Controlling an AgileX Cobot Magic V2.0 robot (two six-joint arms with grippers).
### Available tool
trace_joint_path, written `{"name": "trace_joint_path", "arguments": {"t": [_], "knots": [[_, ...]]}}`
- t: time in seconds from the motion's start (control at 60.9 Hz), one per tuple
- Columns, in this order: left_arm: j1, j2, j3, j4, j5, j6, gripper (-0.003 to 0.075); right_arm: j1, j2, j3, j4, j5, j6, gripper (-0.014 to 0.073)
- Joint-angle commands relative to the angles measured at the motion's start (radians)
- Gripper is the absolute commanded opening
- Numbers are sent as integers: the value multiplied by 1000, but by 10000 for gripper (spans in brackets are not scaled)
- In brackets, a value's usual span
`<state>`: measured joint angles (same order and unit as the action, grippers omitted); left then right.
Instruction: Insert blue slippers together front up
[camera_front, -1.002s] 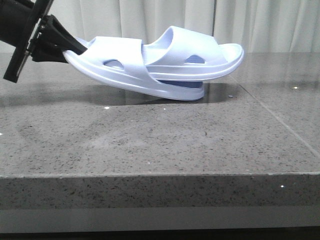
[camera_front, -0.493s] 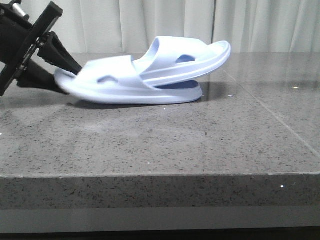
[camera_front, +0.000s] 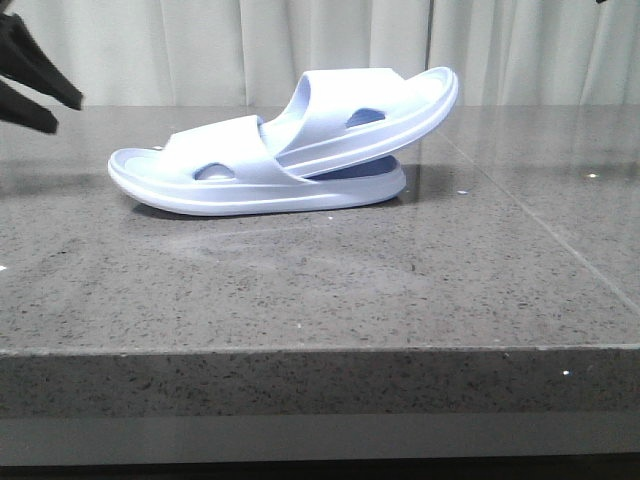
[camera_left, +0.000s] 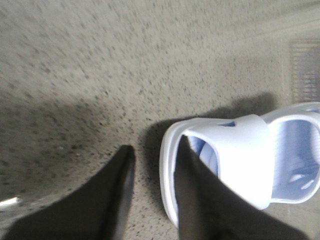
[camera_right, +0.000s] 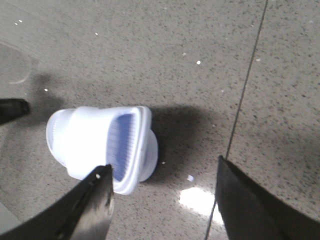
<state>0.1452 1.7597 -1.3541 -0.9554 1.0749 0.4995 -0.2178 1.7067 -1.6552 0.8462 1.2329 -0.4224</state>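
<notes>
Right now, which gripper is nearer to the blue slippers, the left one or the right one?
Left. The left gripper is open just beside the end of the blue slippers, not holding them. The right gripper is also open, higher, above the pair's other end.

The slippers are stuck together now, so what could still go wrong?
The upper slipper is only tucked under the lower slipper's strap and tilts up, its far end off the table; it might slide out. The open left claw is close to the lower slipper's end and could nudge it.
</notes>
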Motion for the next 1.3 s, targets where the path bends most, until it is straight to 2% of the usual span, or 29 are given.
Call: {"name": "trace_joint_path", "arguments": {"t": [0.0, 0.049, 0.115, 0.214, 0.345, 0.427, 0.526, 0.575, 0.723, 0.887, 1.101, 1.216, 1.281], "knots": [[5, -84, -66, 19, 24, -31, 50, -4, -56, -35, 10, 21, -2, 474], [5, -103, -86, 68, 18, -31, -19, -3, -62, -35, -18, 2, -2, 473], [3, -132, -104, 100, 12, -31, -20, 2, -77, -35, -63, -26, -2, 460], [3, -183, -110, 146, -33, -31, -20, 18, -114, -35, -159, -74, -1, 386], [3, -247, -110, 254, -89, -62, -20, 54, -169, -35, -249, -126, -1, 253], [2, -294, -105, 323, -125, -78, -20, 89, -208, -33, -321, -147, -1, 116], [2, -363, -66, 351, -196, -78, -20, 137, -258, -23, -386, -171, -1, -26], [2, -403, -39, 354, -232, -78, -20, 156, -288, -7, -406, -193, -1, -65], [-26, -536, 88, 434, -384, -78, -20, 188, -406, 102, -442, -303, -1, -60], [-88, -712, 277, 509, -613, -75, -20, 188, -602, 340, -461, -569, -44, -60], [-167, -901, 484, 543, -770, -75, -20, 188, -863, 689, -460, -867, -100, -60], [-198, -997, 623, 550, -855, -75, -20, 188, -997, 853, -461, -975, -118, -60], [-209, -1062, 696, 550, -898, -75, -20, 188, -1076, 935, -461, -991, -127, -60]]}}
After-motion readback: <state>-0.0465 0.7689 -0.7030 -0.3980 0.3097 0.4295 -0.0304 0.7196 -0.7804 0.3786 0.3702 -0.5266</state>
